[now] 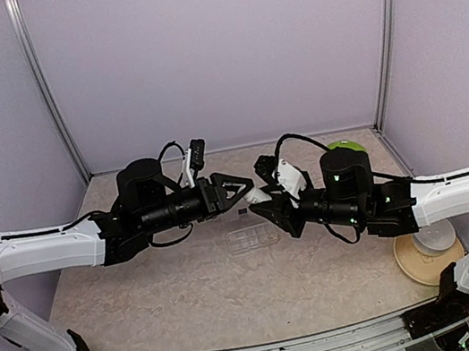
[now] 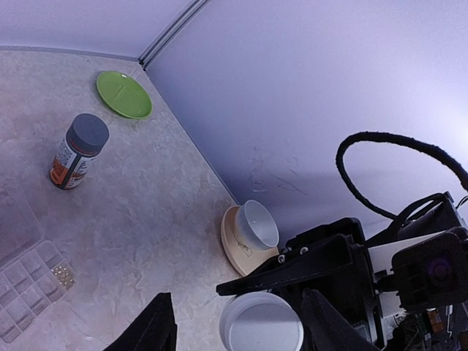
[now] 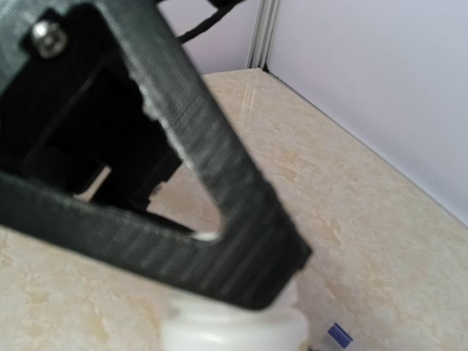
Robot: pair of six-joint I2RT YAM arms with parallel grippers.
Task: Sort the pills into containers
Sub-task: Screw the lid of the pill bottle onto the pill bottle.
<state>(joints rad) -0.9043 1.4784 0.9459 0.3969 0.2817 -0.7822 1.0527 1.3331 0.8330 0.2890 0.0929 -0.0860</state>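
Note:
My right gripper (image 1: pixel 266 199) is shut on a small white bottle (image 3: pixel 234 329), held above the table near the middle. My left gripper (image 2: pixel 239 292) meets it head-on. Its black fingers (image 2: pixel 157 325) flank the bottle's round white top (image 2: pixel 261 323), with a strip of table showing on the left side. In the right wrist view one left finger (image 3: pixel 219 219) lies across the bottle. One small dark blue rectangle shows beside the bottle. The containers, a clear pill box (image 1: pixel 252 238) (image 2: pixel 29 281), lie just below the grippers. One compartment holds pale pieces (image 2: pixel 64 274).
A brown bottle with a grey cap (image 2: pixel 77 152) stands near the back. The green plate (image 2: pixel 124 93) (image 1: pixel 346 147) lies in the far right corner. A white bowl (image 2: pixel 256 223) sits on a tan plate (image 1: pixel 419 266) at the right front. Walls close three sides.

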